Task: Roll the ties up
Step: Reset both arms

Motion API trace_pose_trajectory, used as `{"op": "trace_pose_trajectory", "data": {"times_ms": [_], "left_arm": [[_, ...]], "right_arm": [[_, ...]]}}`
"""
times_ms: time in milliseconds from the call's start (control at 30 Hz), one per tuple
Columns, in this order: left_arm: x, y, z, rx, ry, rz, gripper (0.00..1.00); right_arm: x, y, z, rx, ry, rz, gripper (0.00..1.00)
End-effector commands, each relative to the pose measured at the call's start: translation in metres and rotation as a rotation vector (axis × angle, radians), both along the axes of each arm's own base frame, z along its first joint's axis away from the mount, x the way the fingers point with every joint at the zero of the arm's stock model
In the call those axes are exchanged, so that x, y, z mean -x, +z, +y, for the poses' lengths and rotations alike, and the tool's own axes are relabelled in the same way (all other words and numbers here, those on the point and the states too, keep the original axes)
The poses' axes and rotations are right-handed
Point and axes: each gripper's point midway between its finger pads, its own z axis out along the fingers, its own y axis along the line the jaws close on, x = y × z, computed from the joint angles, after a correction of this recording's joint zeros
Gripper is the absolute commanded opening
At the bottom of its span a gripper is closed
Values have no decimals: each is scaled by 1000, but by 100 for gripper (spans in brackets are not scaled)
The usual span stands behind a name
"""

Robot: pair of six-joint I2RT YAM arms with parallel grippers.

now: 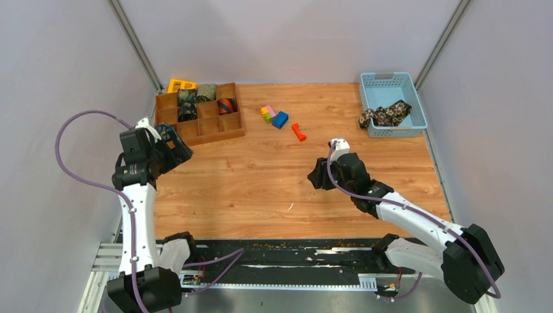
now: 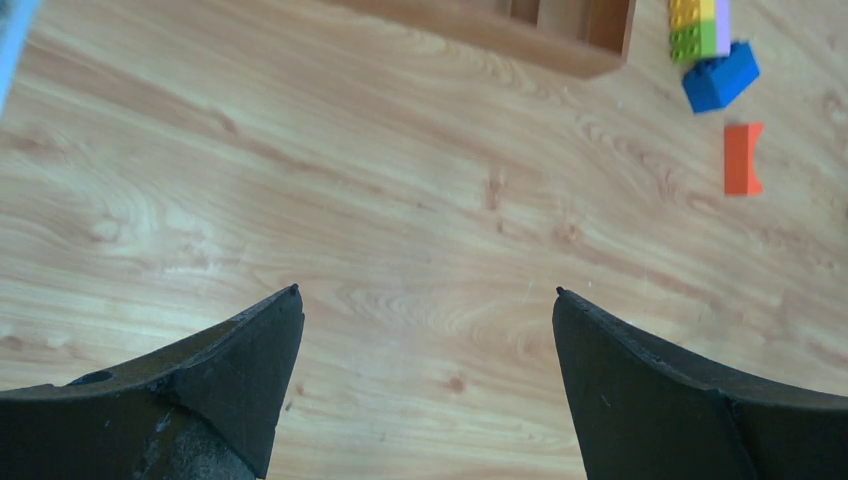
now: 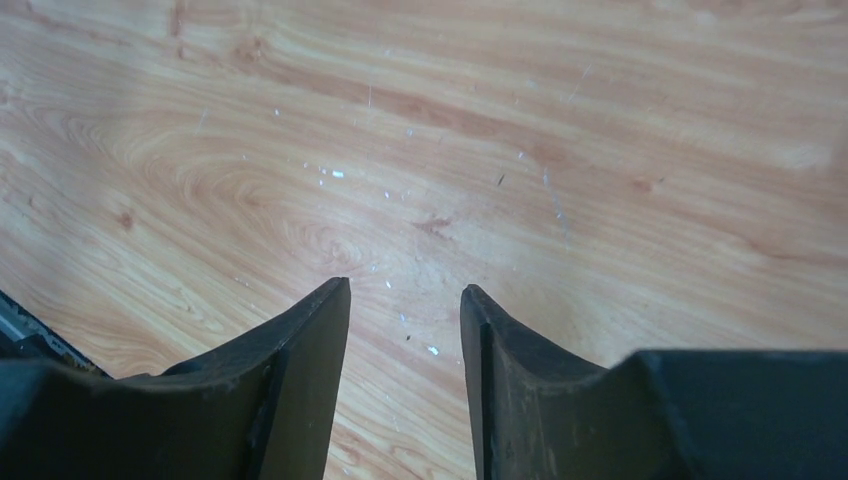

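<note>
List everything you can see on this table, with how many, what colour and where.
Tray: one, brown wood, divided, back left.
Rolled ties: about four, navy, green, orange-navy striped and dark, in the tray's back compartments.
Unrolled tie: one, black-tan floral, bunched in the basket, one end over its left rim.
Basket: one, light blue, back right.
Blocks: a yellow, green and pink stack with a blue one beside it, back centre.
Orange piece: one, right of the blocks.
Yellow object: one, behind the tray, unidentifiable.
Table: one, light wood.
Left end effector: black, open, empty, near the tray.
Right end effector: black, partly open, empty, over mid-table.
</note>
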Motion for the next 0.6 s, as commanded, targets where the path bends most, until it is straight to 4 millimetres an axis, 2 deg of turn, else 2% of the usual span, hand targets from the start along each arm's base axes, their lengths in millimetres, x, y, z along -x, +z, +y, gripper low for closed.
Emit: {"op": "trace_pose_trajectory", "data": {"times_ms": [0, 133, 233, 367, 567], "left_arm": [[17, -3, -21, 2, -97, -15, 100], [34, -10, -35, 0, -131, -35, 100], [41, -14, -41, -16, -144, -68, 100], [48, -21, -44, -62, -167, -73, 100], [49, -16, -58, -30, -210, -147, 100]], "right_arm": [[-24, 67, -12, -8, -71, -216, 48], [-30, 101, -27, -8, -130, -341, 52], [-34, 117, -35, -11, -160, -425, 57], [-37, 117, -43, 9, -187, -463, 72], [-41, 93, -42, 26, -191, -476, 75]]}}
